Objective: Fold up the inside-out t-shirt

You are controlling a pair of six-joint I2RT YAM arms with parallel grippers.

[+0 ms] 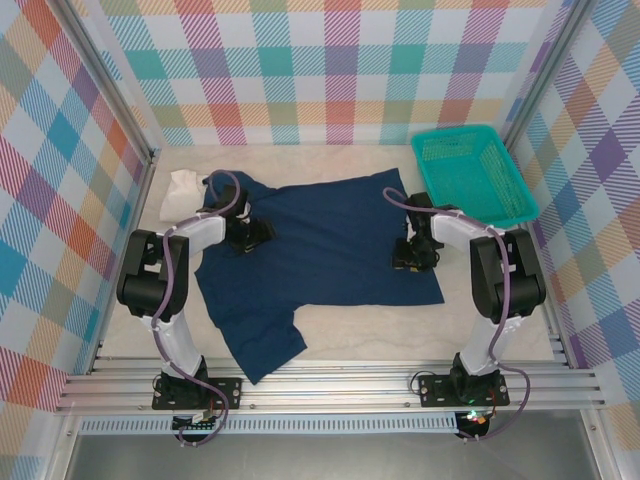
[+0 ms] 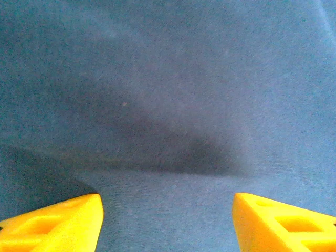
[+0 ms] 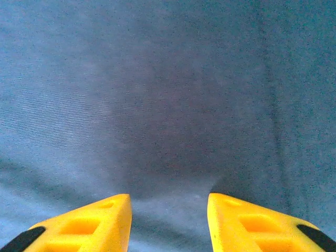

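The inside-out t-shirt (image 1: 330, 235) lies spread across the middle of the table (image 1: 380, 330) in the top view. It is dark navy and mostly flat, running from the upper left toward the right of centre. One flap of it reaches down toward the bottom of the frame, between the two arm bases.

The left claw (image 1: 252, 232) sits over the left part of the shirt. In the left wrist view its yellow fingers (image 2: 63, 223) stand wide apart in the two bottom corners. Only blue cloth shows between them, crossed by a shadowed fold, and nothing is pinched. The claw is released.

The right claw (image 1: 405, 255) is over the shirt's right edge, below the green basket (image 1: 470, 175). In its own wrist view the two yellow fingers (image 3: 86, 226) are set closer together, but a strip of cloth shows in the gap between them. A faint pucker sits just beyond the tips. This claw is also released, with nothing held.

The basket stands at the upper right of the table, apart from the shirt. A crumpled white cloth (image 1: 183, 190) lies at the upper left — right beside the shirt's upper-left corner.
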